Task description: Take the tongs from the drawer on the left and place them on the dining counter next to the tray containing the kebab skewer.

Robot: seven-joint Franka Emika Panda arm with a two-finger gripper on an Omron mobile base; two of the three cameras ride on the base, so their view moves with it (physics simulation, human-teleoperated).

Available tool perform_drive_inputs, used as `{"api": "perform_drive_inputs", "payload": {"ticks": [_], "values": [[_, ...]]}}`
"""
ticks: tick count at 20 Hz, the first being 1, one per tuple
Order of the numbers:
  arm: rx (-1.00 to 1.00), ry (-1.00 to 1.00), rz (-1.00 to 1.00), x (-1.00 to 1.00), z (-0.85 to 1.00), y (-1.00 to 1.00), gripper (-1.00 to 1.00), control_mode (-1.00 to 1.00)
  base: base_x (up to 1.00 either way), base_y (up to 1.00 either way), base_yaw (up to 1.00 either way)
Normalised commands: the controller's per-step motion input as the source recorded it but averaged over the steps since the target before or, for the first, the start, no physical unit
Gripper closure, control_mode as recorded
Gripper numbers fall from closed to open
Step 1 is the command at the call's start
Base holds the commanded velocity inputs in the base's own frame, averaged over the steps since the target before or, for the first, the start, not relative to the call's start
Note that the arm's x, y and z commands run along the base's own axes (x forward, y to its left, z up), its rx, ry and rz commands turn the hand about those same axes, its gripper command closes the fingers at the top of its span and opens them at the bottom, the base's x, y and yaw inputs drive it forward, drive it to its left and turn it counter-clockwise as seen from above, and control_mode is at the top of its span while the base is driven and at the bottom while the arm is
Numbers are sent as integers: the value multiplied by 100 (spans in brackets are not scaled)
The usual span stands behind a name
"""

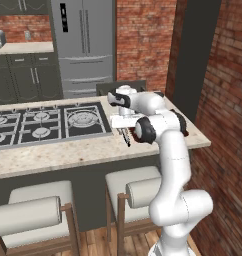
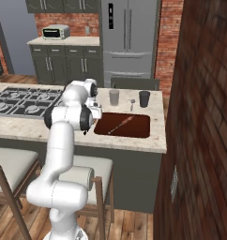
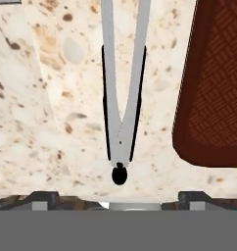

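Observation:
The tongs lie flat on the beige speckled dining counter, silver arms with black edges spreading away from a black hinge end. My gripper hangs just above them, open, its fingertips set wide on either side and touching nothing. The dark reddish-brown tray sits close beside the tongs. In the right base view the tray holds the kebab skewer. From the left base view, the gripper points down over the tongs at the counter. The drawer is out of view.
A black gas hob fills the counter's left part. Behind the tray stand a grey cup, a dark cup and a small spoon. Two stools stand below the counter's front edge. A brick wall closes the right side.

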Motion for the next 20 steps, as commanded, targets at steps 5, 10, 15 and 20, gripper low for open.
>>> {"api": "perform_drive_inputs", "payload": {"ticks": [5,10,15,20], "values": [[0,-5,0,-100,89,0,-100,-100,0,0,0],[0,-12,0,-100,59,0,-100,-100,0,0,0],[0,-15,0,-100,61,0,-100,-100,0,0,0],[0,-18,0,-100,85,-2,-100,-100,0,0,0]]}}
